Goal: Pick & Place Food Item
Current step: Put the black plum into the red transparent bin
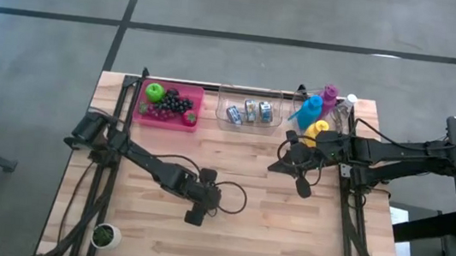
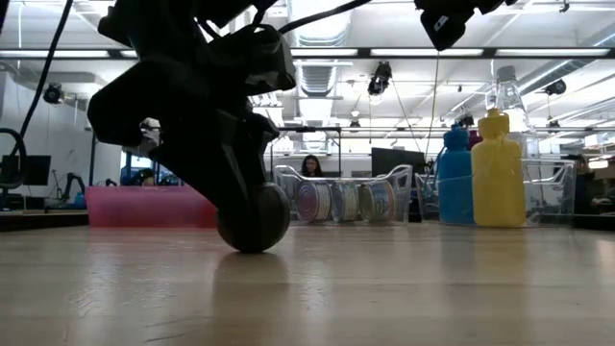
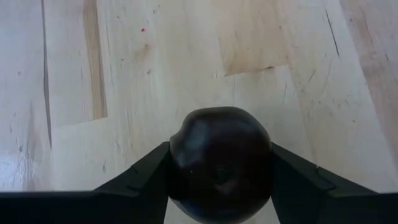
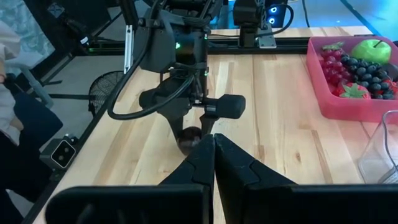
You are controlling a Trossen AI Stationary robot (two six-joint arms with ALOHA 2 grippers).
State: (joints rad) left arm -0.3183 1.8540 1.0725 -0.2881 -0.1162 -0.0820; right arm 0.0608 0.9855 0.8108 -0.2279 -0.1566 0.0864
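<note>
Plum (image 3: 221,163), dark and round, sits on the wooden bench (image 1: 285,229) between the two fingers (image 3: 142,177) of the left gripper (image 1: 194,216). In the left wrist view both fingers press against its sides, so the gripper is closed around the fruit. The low view shows the plum (image 2: 254,217) resting on the bench surface under the gripper's dark body, not lifted off it. In the high view this gripper is well clear of the pink tray (image 1: 198,99), toward the bench's near middle part, and the fruit itself is hidden beneath it.

The pink tray stands at the far edge of the bench and holds a green apple (image 1: 155,92), a bunch of dark grapes (image 1: 176,104) and a strawberry (image 1: 190,117). Just beside the tray, along the same far edge, a clear bin (image 1: 253,96) holds three small cans (image 1: 250,111). Beyond the bin from the tray stand a blue bottle (image 1: 308,110), a yellow bottle (image 1: 316,129), a purple bottle (image 1: 329,94) and a clear bottle (image 1: 350,101), close together.

The right gripper (image 1: 301,186) hangs above the bench near those bottles, far from the tray, its fingers (image 4: 249,168) pressed flat together with nothing between them. A small white cup with a green plant (image 1: 104,235) stands at the bench's near corner on the tray's side.

In the low view a person (image 2: 311,166) is visible in the room behind the clear bin.
</note>
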